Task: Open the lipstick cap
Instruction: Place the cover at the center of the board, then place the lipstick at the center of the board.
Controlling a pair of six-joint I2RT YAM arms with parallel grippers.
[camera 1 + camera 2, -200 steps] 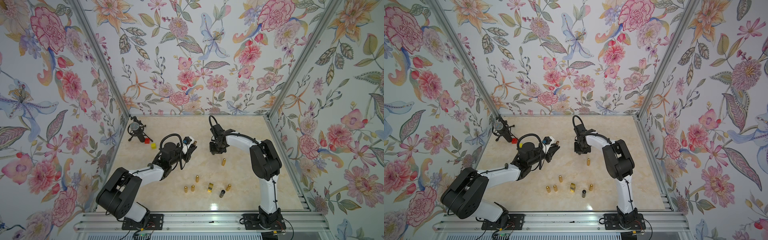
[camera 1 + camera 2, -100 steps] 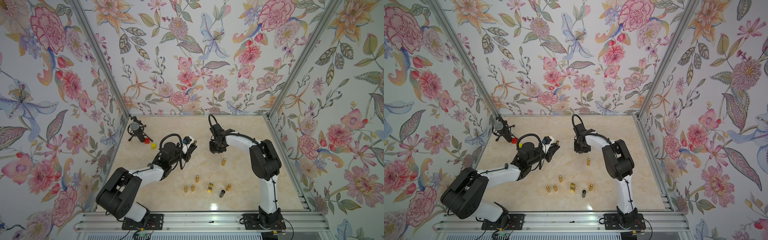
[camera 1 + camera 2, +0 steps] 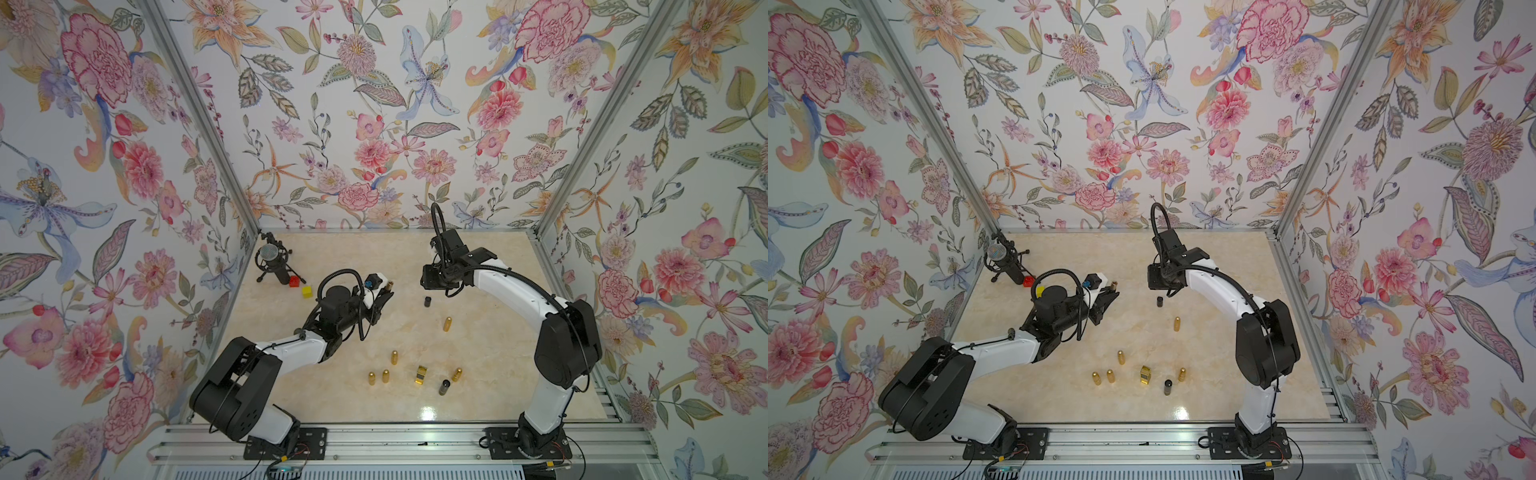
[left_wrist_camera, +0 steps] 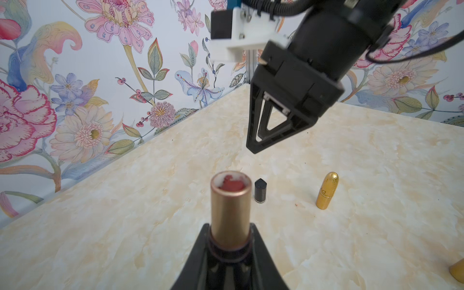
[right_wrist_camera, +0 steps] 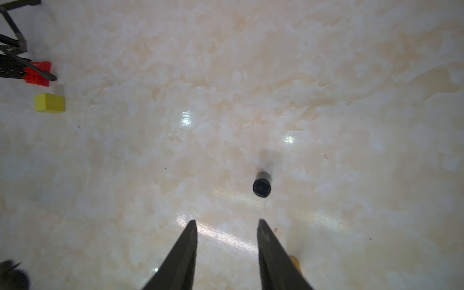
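Lipstick (image 4: 230, 213) was my concern, held in the air above the marbled table (image 3: 490, 257). My left pincer (image 4: 229, 248) was clamped on the lower end of that bronze tube, which pointed away from the wrist toward my other arm. Its top was bare, with red stick showing inside the rim. My right pincer (image 5: 227, 222) hung over the table with tips down, its jaws parted and nothing between them.

In the far left corner stood a microphone (image 3: 270, 259) on a small tripod. A gold bullet-shaped tube (image 3: 447, 323) stood upright on my right side, and nearer the front lay a loose group of gold tubes (image 3: 385, 375) with one dark tube (image 3: 444, 387) among them.

Off the lipstick, the black cap (image 4: 260, 190) stood upright on the table between my two pincers. It was nearer the right one but touched neither, and it was close to the lone gold tube. There were also a red block (image 3: 294, 281) by the tripod's foot and a yellow block (image 3: 307, 291) just beside it.
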